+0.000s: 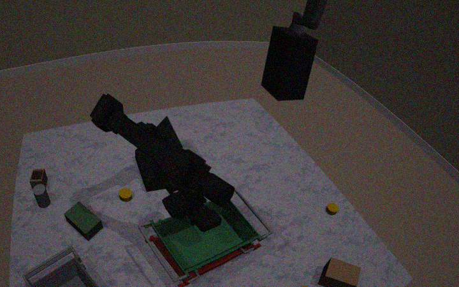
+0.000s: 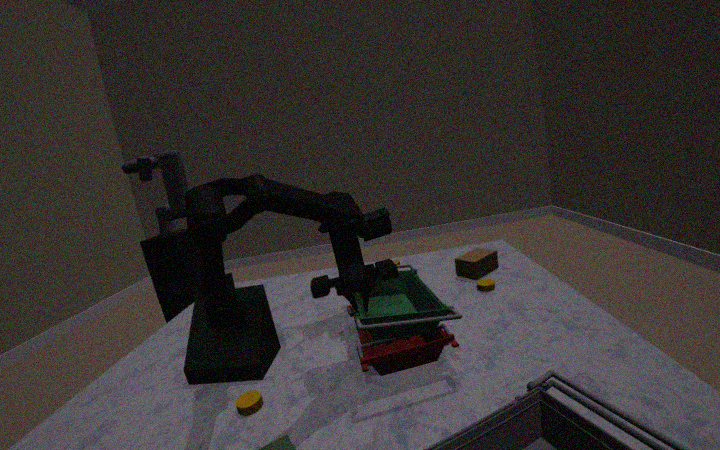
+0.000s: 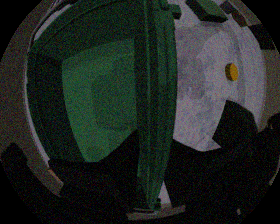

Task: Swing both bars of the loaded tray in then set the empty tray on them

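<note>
A green empty tray (image 1: 188, 249) (image 2: 390, 306) (image 3: 106, 100) is right over the red loaded tray (image 1: 220, 263) (image 2: 407, 359), looking nearly level. Its own grey bars stand out over its ends. My gripper (image 2: 366, 305) (image 3: 144, 132) is shut on the wall of the green tray on the side nearer the arm base. Part of a grey bar of the red tray shows just under the green tray in the exterior view. The rest of its bars and most of the load are hidden. I cannot tell whether the green tray rests on the bars.
A grey tray (image 1: 49, 266) (image 2: 530, 411) stands apart. A green block (image 1: 83, 220), a grey cylinder (image 1: 41, 196) and a small brown open box (image 1: 38, 178) are at the left in the top view. Yellow discs (image 1: 125, 194) (image 1: 332, 208) and a brown block (image 1: 340, 271) (image 2: 476, 264) lie around.
</note>
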Available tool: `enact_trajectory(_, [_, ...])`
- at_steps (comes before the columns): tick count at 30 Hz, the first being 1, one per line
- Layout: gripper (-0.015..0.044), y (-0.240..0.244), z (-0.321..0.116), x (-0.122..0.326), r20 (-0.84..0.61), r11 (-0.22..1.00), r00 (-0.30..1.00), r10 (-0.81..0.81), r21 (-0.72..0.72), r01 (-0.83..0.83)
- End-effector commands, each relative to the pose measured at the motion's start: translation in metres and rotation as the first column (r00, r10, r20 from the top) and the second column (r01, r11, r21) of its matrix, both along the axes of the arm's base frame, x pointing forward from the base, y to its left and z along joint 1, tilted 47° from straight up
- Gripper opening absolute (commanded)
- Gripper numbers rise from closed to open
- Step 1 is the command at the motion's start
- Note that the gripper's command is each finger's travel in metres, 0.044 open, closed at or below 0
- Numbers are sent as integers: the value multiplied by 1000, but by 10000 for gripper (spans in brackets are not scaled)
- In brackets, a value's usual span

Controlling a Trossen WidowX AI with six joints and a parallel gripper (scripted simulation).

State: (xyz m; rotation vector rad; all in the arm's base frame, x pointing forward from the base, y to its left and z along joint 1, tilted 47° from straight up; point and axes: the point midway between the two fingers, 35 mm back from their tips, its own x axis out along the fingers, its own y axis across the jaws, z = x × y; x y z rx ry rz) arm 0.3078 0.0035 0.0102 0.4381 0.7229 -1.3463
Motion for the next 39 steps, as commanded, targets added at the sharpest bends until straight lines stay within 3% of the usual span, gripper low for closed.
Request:
enact_trajectory(1, [0, -7, -3, -6, -26, 1000, 1000, -17, -7, 16])
enact_trajectory(39, [0, -3, -2, -1, -5, 1000, 1000, -3, -1, 3])
